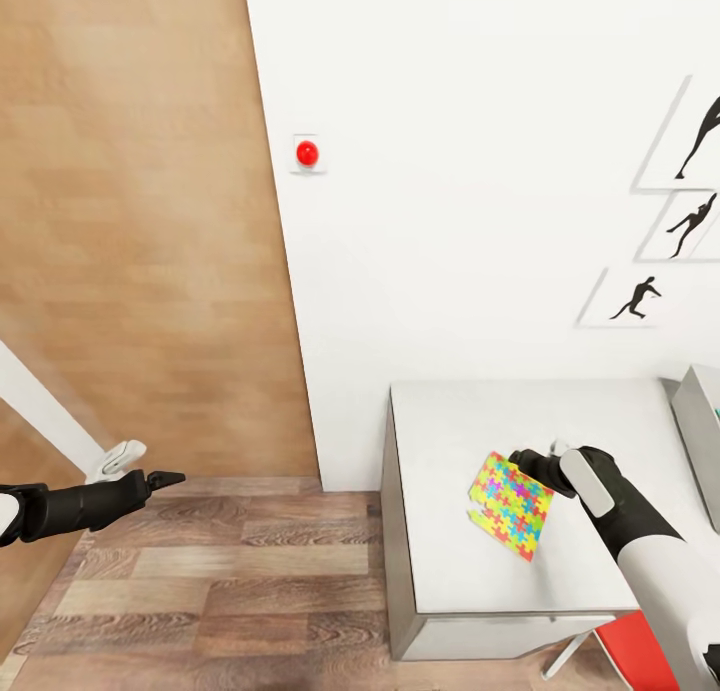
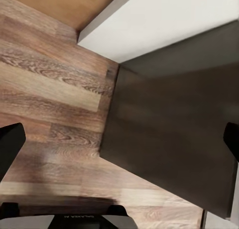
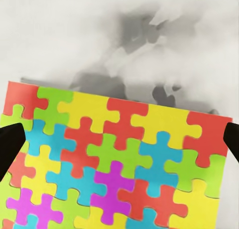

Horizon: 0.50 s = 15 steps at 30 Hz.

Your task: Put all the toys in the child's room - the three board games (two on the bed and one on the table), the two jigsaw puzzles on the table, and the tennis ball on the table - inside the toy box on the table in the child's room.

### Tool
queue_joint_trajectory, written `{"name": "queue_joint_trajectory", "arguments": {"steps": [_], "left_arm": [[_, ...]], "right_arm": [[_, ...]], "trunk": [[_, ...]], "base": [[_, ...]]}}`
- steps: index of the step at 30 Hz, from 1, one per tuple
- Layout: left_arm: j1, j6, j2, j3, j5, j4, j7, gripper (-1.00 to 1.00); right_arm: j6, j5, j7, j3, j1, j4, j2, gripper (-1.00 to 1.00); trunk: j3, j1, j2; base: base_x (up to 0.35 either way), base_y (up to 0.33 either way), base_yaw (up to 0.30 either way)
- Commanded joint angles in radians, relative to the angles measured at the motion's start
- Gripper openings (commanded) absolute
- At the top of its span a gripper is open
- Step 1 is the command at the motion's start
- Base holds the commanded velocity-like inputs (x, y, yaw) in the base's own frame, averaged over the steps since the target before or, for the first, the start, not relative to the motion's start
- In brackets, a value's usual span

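Bright, even, softly shadowed renders, sharp throughout, with slight blur across the wood floor (image 2: 50,89)

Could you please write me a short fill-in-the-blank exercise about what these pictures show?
1. The right gripper is at the edge of a jigsaw ____ on the table.
2. The button on the white wall is ____ in colour.
3. The left gripper hangs over the ____ floor, beside the table.
4. The black silhouette pictures hang on the ____.

Missing words: puzzle; red; wood; wall
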Motion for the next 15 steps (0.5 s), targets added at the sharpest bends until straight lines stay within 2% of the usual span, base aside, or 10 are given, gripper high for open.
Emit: {"name": "queue_joint_trajectory", "arguments": {"steps": [1, 15], "left_arm": [[-0.001, 0.003, 0.000, 0.000, 0.011, -0.001, 0.010, 1.00], [-0.001, 0.003, 0.000, 0.001, 0.011, -0.001, 0.010, 1.00]], "right_arm": [[0.001, -0.010, -0.010, 0.006, -0.001, -0.001, -0.002, 1.00], [0.001, -0.010, -0.010, 0.006, -0.001, 0.001, -0.004, 1.00]], "trunk": [[-0.003, 0.001, -0.002], [-0.018, 0.001, -0.002]], "base": [[0.000, 0.000, 0.000], [0.000, -0.025, 0.000]]}}
